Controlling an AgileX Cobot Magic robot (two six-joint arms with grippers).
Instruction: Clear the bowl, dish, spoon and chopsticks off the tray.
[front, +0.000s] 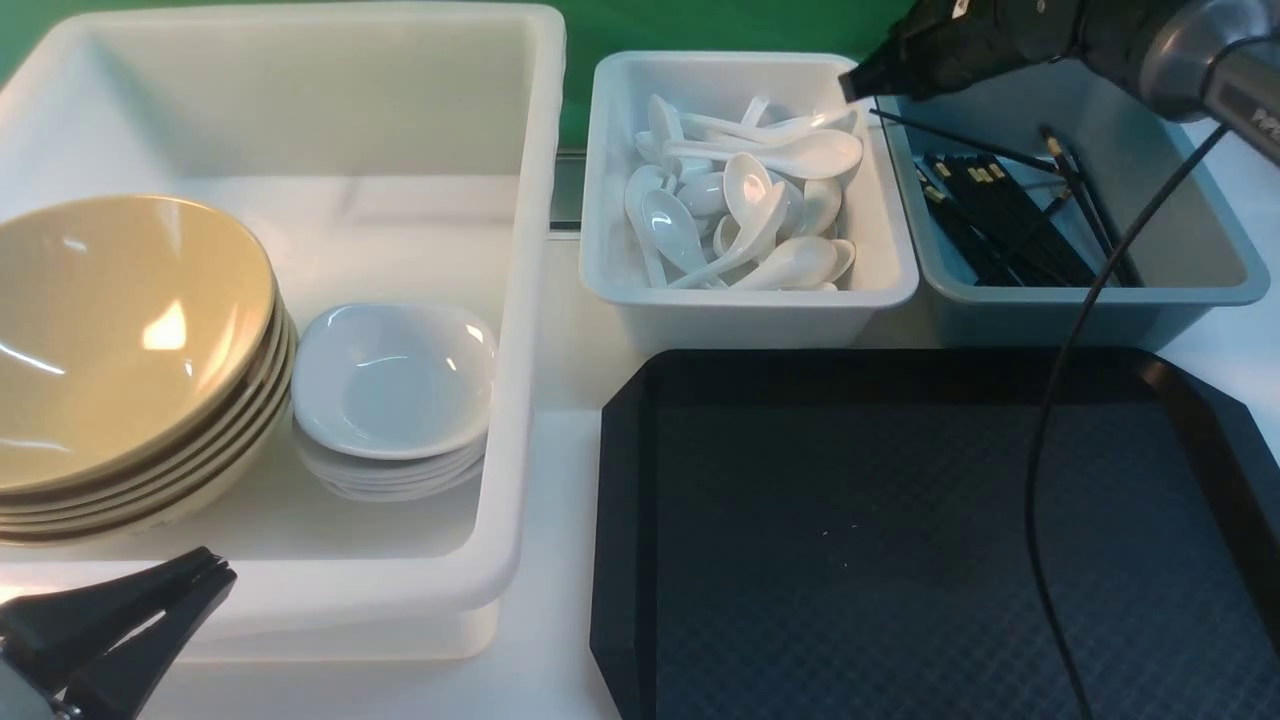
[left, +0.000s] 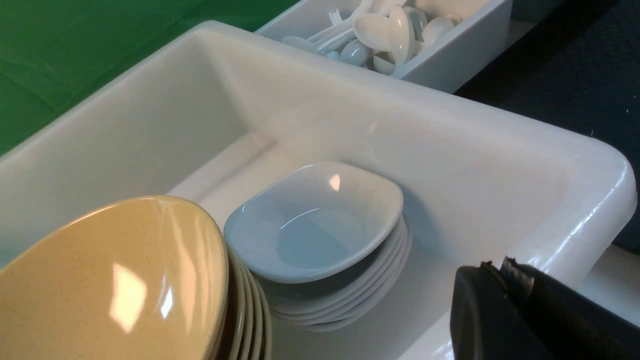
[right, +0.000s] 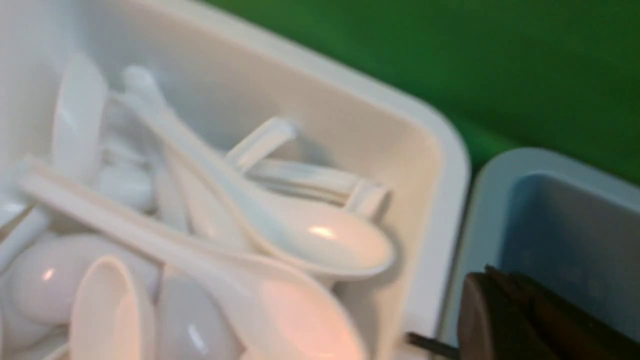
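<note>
Nothing lies on the black tray (front: 850, 550). Tan-yellow bowls (front: 110, 330) (left: 110, 280) sit stacked in the big white tub, with a stack of small white dishes (front: 390, 380) (left: 315, 225) beside them. White spoons (front: 750, 200) (right: 310, 235) are piled in the small white bin. Black chopsticks (front: 1000, 220) lie in the grey-blue bin, and one stick (front: 960, 138) (right: 430, 345) rests slanted over its rim. My right gripper (front: 850, 85) (right: 487, 275) hangs shut above that rim, holding nothing I can see. My left gripper (front: 215, 570) (left: 495, 267) is shut and empty at the tub's near edge.
The white tub (front: 530, 200) fills the left side. The spoon bin (front: 600, 180) and the grey-blue bin (front: 1180, 290) (right: 550, 210) stand side by side behind the tray. A black cable (front: 1040, 450) hangs from the right arm across the tray.
</note>
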